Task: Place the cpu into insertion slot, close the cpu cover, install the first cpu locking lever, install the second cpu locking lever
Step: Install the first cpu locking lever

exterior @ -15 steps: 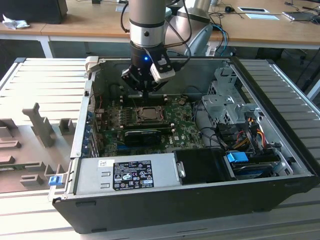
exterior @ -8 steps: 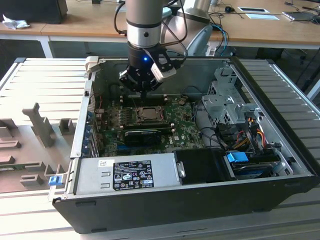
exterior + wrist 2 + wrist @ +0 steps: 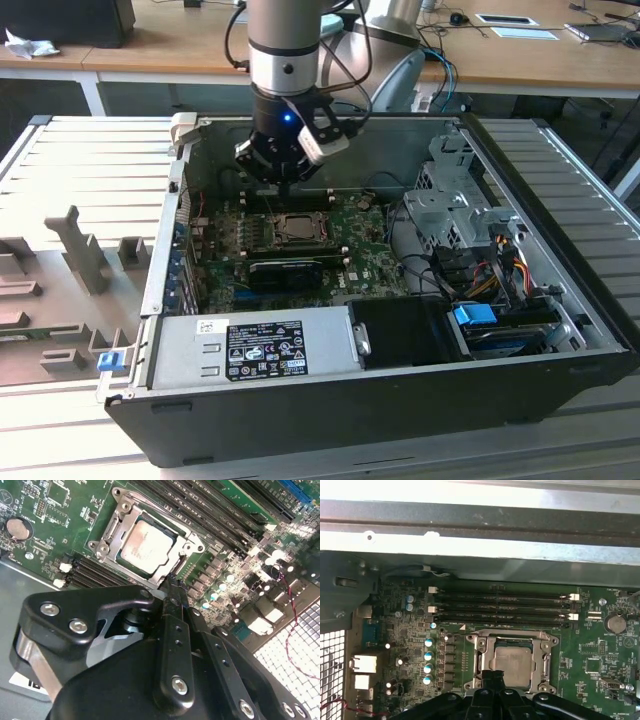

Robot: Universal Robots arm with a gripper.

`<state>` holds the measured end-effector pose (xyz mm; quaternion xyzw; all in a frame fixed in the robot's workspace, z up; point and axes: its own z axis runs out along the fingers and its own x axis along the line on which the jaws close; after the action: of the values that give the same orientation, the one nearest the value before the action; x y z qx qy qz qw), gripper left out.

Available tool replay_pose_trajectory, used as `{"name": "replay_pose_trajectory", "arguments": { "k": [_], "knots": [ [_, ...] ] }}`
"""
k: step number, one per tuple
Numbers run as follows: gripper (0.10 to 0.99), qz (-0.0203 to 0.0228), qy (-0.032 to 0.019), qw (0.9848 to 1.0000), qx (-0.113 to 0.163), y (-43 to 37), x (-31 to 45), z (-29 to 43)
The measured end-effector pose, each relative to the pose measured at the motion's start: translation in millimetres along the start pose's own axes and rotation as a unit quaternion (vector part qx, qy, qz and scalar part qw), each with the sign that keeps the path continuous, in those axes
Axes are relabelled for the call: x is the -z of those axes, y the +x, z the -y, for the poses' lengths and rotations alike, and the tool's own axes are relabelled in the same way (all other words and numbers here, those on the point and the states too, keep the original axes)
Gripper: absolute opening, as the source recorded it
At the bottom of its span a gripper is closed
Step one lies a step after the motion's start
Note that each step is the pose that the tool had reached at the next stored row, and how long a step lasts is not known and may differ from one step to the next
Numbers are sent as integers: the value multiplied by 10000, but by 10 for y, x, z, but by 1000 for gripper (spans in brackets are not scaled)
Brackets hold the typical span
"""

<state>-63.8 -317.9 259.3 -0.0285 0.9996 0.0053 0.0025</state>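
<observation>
The cpu (image 3: pixel 147 547) (image 3: pixel 512 664) lies flat in the insertion slot (image 3: pixel 297 228) on the green board, pale metal face up. The silvery cpu cover (image 3: pixel 111 529) (image 3: pixel 481 652) lies down around it as a frame, and the chip shows through its cut-out. My gripper (image 3: pixel 175 594) (image 3: pixel 494 676) is shut, its black fingers pressed together with nothing seen between them. The tips sit at the edge of the socket frame. In the exterior view the gripper (image 3: pixel 287 185) hangs just above the socket. I cannot make out the locking levers clearly.
Long black memory slots (image 3: pixel 505 607) (image 3: pixel 210 510) run beside the socket. A long black card (image 3: pixel 285 270) lies in front of it, with a power supply (image 3: pixel 250 345) nearer still. A drive cage (image 3: pixel 450 200) and cables (image 3: pixel 490 270) fill the exterior view's right. The case walls (image 3: pixel 180 190) enclose the board.
</observation>
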Motion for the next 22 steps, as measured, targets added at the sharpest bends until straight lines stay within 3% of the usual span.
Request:
{"name": "replay_pose_trajectory", "arguments": {
  "k": [15, 22],
  "knots": [
    [106, 0, 0, 10000, 0, 45, -1, -2],
    [106, 0, -4, 10000, 0, 195, -1, -11]
  ]
}}
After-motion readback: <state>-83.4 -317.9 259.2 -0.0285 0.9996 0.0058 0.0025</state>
